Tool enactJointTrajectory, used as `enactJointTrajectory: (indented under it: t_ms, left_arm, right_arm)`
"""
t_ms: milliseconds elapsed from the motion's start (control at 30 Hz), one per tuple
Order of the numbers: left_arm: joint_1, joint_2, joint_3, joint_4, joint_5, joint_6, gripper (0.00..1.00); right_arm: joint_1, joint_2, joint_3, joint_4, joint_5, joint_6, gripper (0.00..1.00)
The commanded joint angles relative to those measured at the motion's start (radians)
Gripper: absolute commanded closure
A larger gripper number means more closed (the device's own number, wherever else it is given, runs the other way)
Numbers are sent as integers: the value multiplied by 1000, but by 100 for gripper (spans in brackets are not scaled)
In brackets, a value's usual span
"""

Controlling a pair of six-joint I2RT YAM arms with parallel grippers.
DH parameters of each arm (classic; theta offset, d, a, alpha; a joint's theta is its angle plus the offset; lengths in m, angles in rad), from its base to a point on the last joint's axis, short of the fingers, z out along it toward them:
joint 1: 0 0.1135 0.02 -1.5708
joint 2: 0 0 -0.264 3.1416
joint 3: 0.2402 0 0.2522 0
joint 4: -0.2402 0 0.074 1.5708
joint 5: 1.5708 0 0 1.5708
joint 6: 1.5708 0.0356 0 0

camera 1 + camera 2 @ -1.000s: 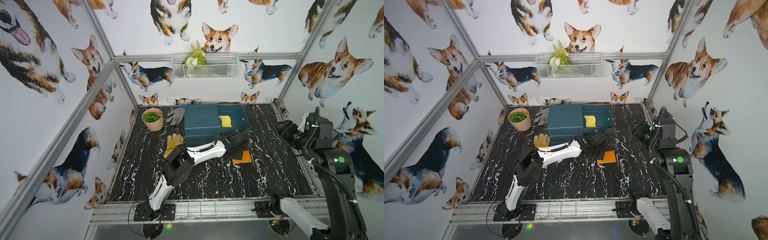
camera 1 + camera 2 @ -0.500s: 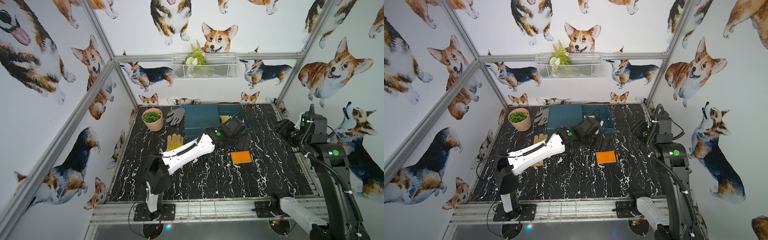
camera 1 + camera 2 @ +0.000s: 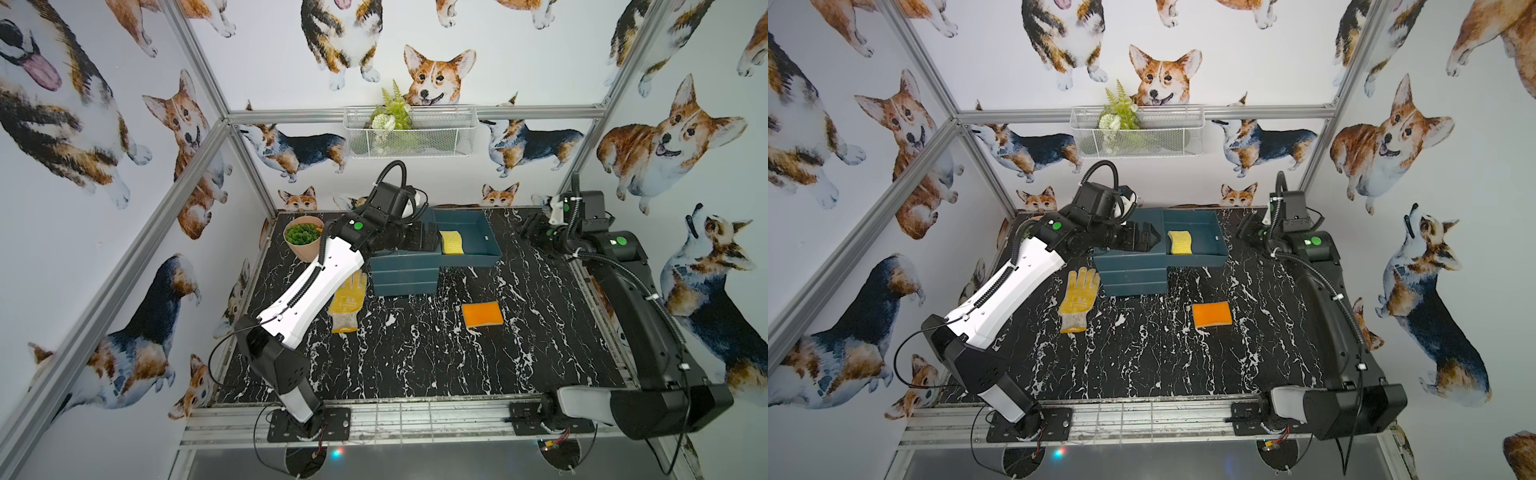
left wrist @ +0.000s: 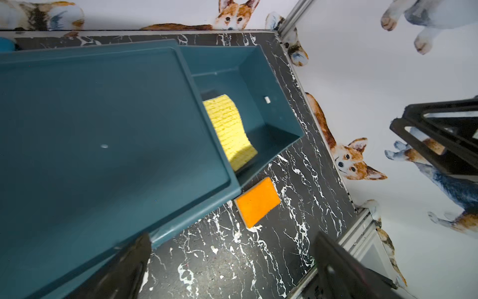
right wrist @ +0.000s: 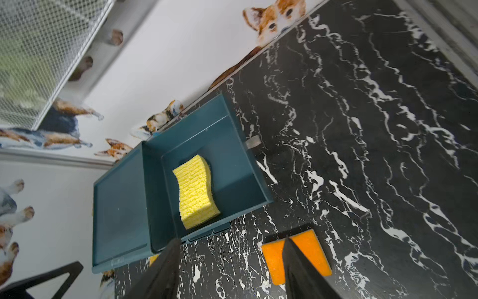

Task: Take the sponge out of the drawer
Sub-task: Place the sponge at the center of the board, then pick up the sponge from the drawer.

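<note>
Sponge is shown in drawer, long axis 12-to-6; left jaws, spread wide, nearer at its 9 o'clock; right jaws parted, empty, at 3.

- The drawer, a dark teal plastic tray, is seen pulled well out of the top of its stacked unit, open side up
- A yellow sponge, ribbed and wavy-edged, is laid flat on the drawer floor, close to the unit's side
- An orange sponge, rectangular, is found flat on the black marbled tabletop, outside the drawer and not touching it
</note>
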Motion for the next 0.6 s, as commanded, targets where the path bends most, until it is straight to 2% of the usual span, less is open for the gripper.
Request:
enactJointTrajectory:
  t_ms: [0,100,267,467,567]
  left_arm:
    - [52,11,30,-30,86,49,0]
    - [90,30,56,-28,114,65,0]
    - [139,38,59,2,161,83,0]
    - [150,28,64,28,223,129,0]
    - [157,32,67,33,232,134,0]
  right_arm:
    - [54,95,70,-12,-33,-79,36]
    - [91,192,122,-21,-52,-97,36]
    - [117,336,199,-52,-59,-129,42]
    - [134,480,265,-83,-34,-177,43]
    - [133,524,273,-61,-65,-182,44]
